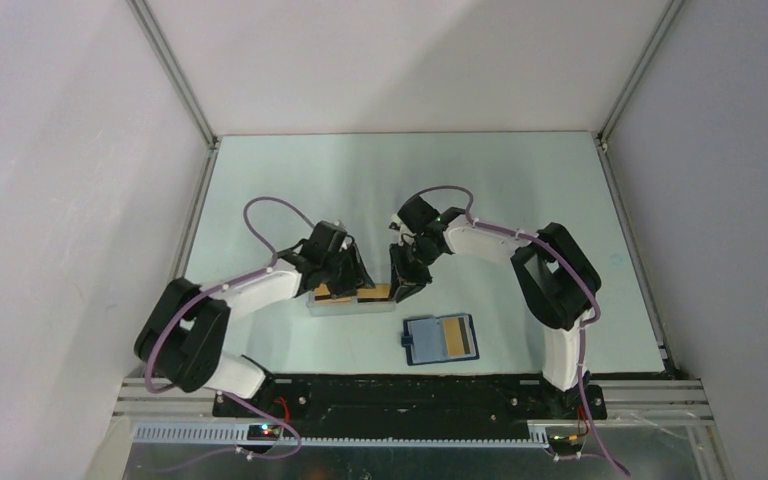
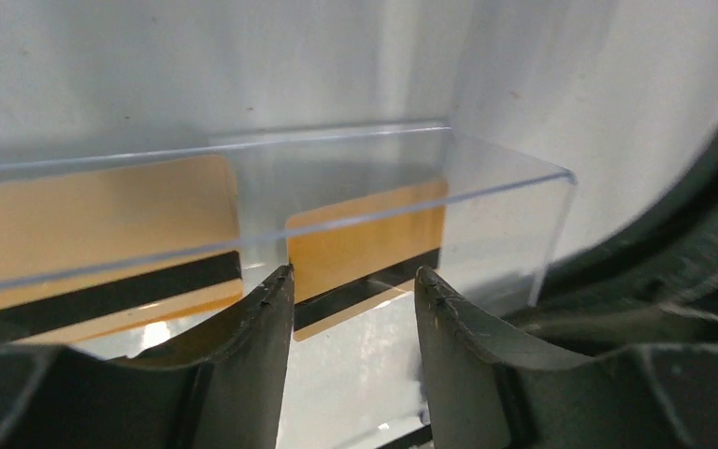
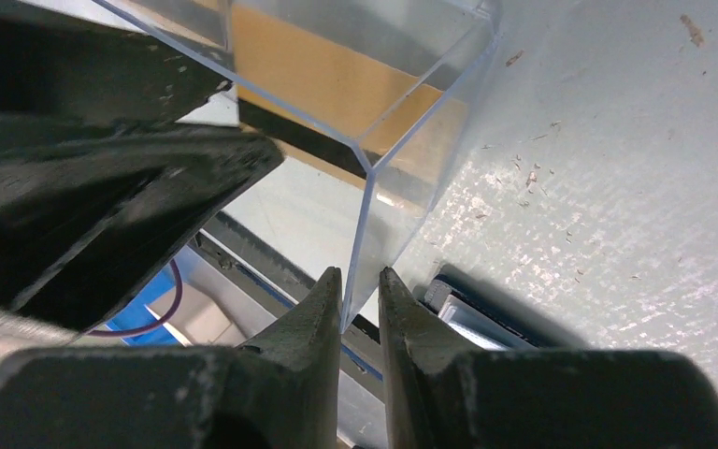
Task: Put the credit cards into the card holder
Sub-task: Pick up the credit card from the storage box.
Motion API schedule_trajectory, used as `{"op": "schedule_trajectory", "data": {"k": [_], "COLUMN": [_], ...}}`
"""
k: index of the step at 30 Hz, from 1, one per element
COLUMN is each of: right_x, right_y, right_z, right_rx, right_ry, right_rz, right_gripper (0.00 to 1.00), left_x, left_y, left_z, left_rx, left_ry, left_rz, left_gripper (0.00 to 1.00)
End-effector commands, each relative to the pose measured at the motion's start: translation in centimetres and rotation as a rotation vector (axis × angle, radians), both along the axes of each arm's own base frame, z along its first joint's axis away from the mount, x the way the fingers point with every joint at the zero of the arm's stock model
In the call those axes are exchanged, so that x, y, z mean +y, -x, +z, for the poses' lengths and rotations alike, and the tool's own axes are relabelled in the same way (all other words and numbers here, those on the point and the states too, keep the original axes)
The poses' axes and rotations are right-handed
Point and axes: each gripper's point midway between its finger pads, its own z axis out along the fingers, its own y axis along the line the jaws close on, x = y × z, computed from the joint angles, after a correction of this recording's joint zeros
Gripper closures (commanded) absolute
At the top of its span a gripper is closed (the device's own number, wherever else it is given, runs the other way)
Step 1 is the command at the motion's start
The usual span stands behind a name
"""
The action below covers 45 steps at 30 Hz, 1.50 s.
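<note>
Two gold-tan credit cards lie in a clear plastic tray (image 2: 486, 187): one on the left (image 2: 93, 224), one on the right (image 2: 365, 243), each with a dark stripe. My left gripper (image 2: 355, 285) is open, its fingertips either side of the right card's near edge. My right gripper (image 3: 360, 281) is shut on the tray's thin end wall (image 3: 374, 196). In the top view the tray (image 1: 345, 307) sits under the left gripper, with the right gripper at its right end. The card holder (image 1: 422, 342) lies open in front of it, with a gold card (image 1: 453, 335) on its right half. The holder's edge also shows in the right wrist view (image 3: 472, 313).
Grey walls enclose the table on three sides. The black base rail (image 1: 410, 390) runs along the near edge, just below the card holder. The left gripper's dark fingers (image 3: 103, 187) crowd the tray's inside in the right wrist view.
</note>
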Motion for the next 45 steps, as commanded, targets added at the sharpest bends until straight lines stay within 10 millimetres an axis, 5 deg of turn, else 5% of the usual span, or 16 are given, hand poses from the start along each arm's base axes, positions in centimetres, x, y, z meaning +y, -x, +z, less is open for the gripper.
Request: {"op": "schedule_trajectory", "data": {"k": [1, 6, 23, 37, 45], "right_x": [2.2, 2.4, 2.1, 1.4, 1.2], "right_y": [-0.1, -0.1, -0.2, -0.4, -0.4], "right_z": [2.5, 2.8, 3.9, 4.7, 5.4], "right_rx": [-0.055, -0.055, -0.084, -0.1, -0.108], "right_ry": [-0.122, -0.135, -0.144, -0.139, -0.144], "right_rz": [0.033, 0.034, 0.035, 0.029, 0.025], "right_gripper": [0.78, 0.77, 0.74, 0.72, 0.71], "left_x": [-4.3, -5.0, -5.4, -3.3, -2.1], "left_y": [-0.6, -0.3, -0.1, -0.2, -0.6], "left_z": [6.8, 7.9, 5.2, 4.1, 4.9], "left_rx": [-0.111, -0.116, -0.055, -0.064, -0.089], "left_ry": [0.262, 0.306, 0.28, 0.144, 0.072], "left_rz": [-0.069, -0.111, -0.133, -0.109, -0.103], "left_gripper": [0.48, 0.49, 0.65, 0.8, 0.81]}}
